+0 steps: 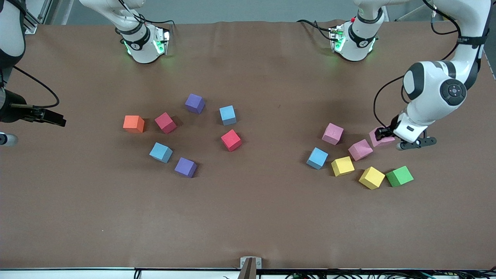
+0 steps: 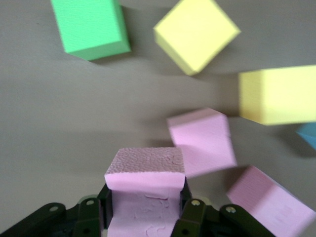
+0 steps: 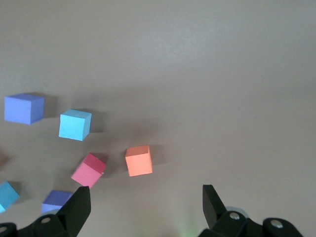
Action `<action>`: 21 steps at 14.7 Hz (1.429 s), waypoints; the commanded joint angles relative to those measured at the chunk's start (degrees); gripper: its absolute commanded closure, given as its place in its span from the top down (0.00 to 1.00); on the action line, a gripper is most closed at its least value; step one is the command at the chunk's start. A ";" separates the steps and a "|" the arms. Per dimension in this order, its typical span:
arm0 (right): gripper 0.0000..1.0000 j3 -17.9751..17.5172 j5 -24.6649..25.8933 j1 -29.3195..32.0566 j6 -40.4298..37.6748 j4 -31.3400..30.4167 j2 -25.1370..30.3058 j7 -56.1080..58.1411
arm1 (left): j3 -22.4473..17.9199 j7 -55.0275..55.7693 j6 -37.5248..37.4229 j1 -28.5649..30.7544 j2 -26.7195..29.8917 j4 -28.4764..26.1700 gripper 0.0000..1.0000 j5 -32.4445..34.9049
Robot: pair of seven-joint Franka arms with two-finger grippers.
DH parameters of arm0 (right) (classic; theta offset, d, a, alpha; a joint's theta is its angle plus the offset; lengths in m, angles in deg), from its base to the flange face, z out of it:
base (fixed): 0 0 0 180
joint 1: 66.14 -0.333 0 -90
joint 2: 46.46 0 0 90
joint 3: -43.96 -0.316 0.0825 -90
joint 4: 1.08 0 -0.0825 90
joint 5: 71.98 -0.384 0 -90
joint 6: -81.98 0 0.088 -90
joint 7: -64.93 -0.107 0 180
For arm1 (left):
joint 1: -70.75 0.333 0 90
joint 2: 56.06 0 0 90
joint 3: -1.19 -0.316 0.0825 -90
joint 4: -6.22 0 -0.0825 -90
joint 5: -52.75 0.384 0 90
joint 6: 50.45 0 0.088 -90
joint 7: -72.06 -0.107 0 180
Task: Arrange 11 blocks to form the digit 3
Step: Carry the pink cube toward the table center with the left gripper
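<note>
My left gripper is shut on a pink block at the left arm's end of the table; in the left wrist view the gripper has that block pinched between both fingers. Two more pink blocks, a blue one and two yellow ones lie scattered beside it. Toward the right arm's end lie two purple, two blue and two red blocks. My right gripper hangs open and empty over that end. No digit 3 is formed.
A green cube sits next to the nearer yellow block, close to the held pink one. An orange cube lies beside the darker red block. Bare brown table stretches between the two clusters and along the camera's edge.
</note>
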 commanded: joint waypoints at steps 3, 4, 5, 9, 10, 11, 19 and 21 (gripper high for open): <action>1.00 -0.15 -5.70 -2.88 4.82 -8.61 2.02 -13.61 | 12.46 12.65 -3.97 0.16 5.38 -1.22 0.40 -0.48; 1.00 -0.15 -5.71 -5.15 6.85 -10.55 3.07 -19.22 | 15.80 15.82 -3.97 0.07 5.30 -1.13 0.40 -0.57; 1.00 -0.15 -5.71 -6.92 7.30 -11.26 3.17 -23.63 | 18.79 18.72 -3.89 -0.01 5.12 -0.87 0.40 -0.48; 1.00 -0.15 -5.97 -13.77 10.02 -14.51 3.51 -42.52 | 28.99 26.56 -3.18 -0.36 2.41 1.15 0.40 -0.48; 1.00 -0.15 -6.06 -15.27 10.73 -15.30 3.78 -48.31 | 30.84 27.96 -2.83 -0.54 1.44 1.41 0.40 -0.40; 1.00 -0.24 -6.14 -16.76 11.43 -15.83 3.61 -53.68 | 31.90 29.72 -1.96 -1.76 0.21 2.03 0.40 -0.13; 1.00 -0.24 -9.48 -31.61 33.03 -32.96 5.36 -81.67 | 32.00 55.81 -0.81 -17.14 -19.46 14.06 0.40 20.67; 1.00 -0.24 -9.48 -35.39 38.40 -36.30 5.28 -85.79 | 31.92 58.73 -0.81 -19.69 -23.51 16.43 0.40 23.76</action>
